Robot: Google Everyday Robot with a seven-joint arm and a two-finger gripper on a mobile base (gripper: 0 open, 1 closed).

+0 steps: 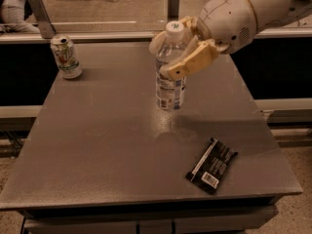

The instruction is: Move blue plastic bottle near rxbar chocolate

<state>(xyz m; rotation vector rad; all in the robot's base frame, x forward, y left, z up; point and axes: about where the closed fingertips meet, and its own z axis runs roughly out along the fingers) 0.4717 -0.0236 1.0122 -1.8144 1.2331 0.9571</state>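
We see the gripper (169, 53) above the far middle of the grey table (97, 150). Its two tan fingers (187, 62) are clamped on the neck and shoulder of the blue plastic bottle (170, 90), one in front and one behind. The bottle is upright, with its white cap showing above the fingers; its base hangs clear of the tabletop. The rxbar chocolate (212, 165) lies flat near the front right edge, well apart from the bottle, its barcode patch toward the front. A green-and-white soda can (66, 56) stands upright at the far left corner, apart from both
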